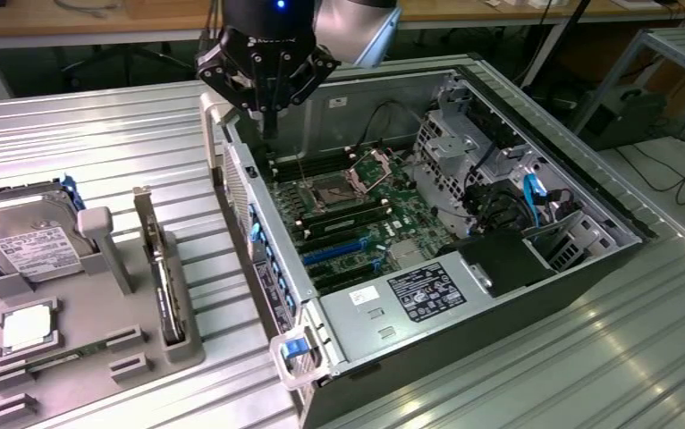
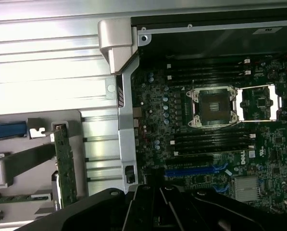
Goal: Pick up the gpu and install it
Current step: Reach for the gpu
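The tool (image 1: 268, 123), pressed together and seemingly empty, hangs above the case (image 1: 355, 116), well apart from the gpu (image 1: 171, 304).

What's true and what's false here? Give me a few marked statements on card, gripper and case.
1. The thin green expansion card with a silvery end bracket stands edge-on in the grey plastic holder tray. True.
2. The gripper holds that card. False: it is shut on nothing, above the rim of the open grey metal computer case.
3. The silver hard drive with a white label lies inside the case. False: it sits on the tray, at the exterior view's left.
4. The case's side is off, with the green motherboard exposed. True.
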Available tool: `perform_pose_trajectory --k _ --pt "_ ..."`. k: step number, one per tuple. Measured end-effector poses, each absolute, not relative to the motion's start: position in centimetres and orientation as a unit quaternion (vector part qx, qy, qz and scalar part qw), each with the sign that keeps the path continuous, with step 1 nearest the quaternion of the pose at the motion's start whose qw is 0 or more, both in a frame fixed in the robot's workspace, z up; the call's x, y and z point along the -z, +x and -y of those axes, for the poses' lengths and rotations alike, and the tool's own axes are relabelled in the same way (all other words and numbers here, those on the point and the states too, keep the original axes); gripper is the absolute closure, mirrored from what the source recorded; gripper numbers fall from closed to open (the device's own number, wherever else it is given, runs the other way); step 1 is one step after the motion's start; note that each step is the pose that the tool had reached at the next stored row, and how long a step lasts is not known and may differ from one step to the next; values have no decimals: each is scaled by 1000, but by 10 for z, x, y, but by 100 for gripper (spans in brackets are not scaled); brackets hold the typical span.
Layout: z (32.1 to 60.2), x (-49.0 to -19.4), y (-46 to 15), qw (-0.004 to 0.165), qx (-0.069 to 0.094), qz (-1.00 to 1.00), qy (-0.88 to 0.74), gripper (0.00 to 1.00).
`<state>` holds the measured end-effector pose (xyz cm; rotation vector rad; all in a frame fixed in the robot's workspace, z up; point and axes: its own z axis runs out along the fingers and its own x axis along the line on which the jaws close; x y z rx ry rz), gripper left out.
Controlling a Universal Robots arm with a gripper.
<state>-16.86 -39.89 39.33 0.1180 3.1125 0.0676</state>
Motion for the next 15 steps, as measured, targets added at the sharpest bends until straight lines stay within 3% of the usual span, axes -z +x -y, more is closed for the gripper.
perform_pose_trajectory --k 15 --pt "399 -393 -178 13 -22 -999 38 89"
